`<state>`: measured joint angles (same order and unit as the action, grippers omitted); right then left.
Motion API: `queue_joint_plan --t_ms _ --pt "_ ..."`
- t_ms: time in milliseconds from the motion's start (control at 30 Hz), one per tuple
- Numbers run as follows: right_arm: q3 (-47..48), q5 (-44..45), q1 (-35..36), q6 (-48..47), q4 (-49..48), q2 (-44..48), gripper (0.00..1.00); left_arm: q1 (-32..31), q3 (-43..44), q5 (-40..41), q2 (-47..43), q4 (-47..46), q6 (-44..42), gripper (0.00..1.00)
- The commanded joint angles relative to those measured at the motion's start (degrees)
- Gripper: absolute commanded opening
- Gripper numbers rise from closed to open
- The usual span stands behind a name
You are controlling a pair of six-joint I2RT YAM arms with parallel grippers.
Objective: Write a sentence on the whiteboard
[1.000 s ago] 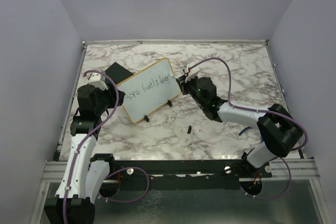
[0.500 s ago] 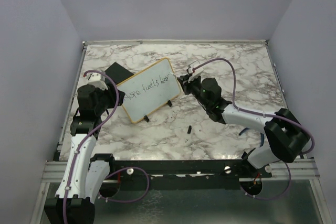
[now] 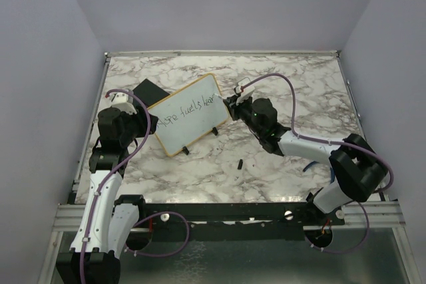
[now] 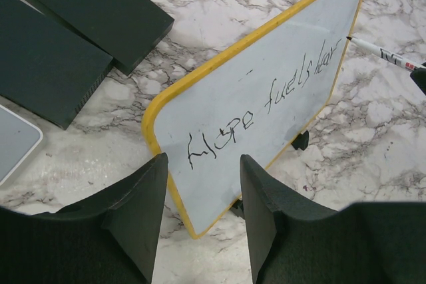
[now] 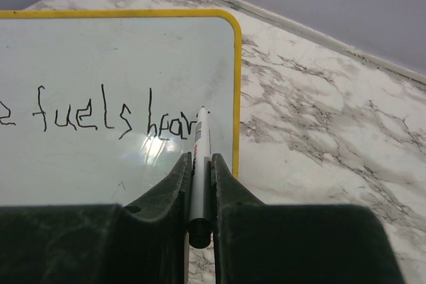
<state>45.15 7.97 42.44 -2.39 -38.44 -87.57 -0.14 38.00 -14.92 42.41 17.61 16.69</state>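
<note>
Seen from my remote station: the whiteboard [image 3: 186, 114] stands tilted on its little black feet on the marble table [image 3: 299, 84], left of centre, its long side running diagonally from near left to far right. The sentence [image 4: 286, 88] on it reads "Hope fuels hear" in thin dark strokes. My right gripper [image 5: 200, 164] has its fingers closed tight on a white marker [image 5: 200, 134]. The marker's tip rests at the board surface just after the last letter and just inside the yellow frame on the board's right-hand edge. My left gripper [image 4: 203, 177] sits at the opposite, lower-left end of the board. Its fingers are spread apart, and the board's rounded corner shows in the gap between them. From the wrist camera I cannot tell whether either finger touches the frame. Two flat black blocks [image 4: 93, 4] lie side by side on the marble behind the board, close to its far left edge. A small dark object [image 3: 239, 163] lies on the table nearer the arm bases, well apart from the board.
</note>
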Motion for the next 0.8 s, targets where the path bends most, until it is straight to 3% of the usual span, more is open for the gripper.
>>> queue_joint_plan --t_ms 0,767 --pt "2.2 -1.0 0.3 0.4 -0.1 -1.6 0.0 -0.4 -0.6 -0.4 -0.7 -0.9 -0.1 0.5" --pt "2.6 -0.8 0.3 0.4 -0.6 -3.9 0.0 -0.4 -0.5 -0.4 -0.6 -0.9 -0.1 0.5"
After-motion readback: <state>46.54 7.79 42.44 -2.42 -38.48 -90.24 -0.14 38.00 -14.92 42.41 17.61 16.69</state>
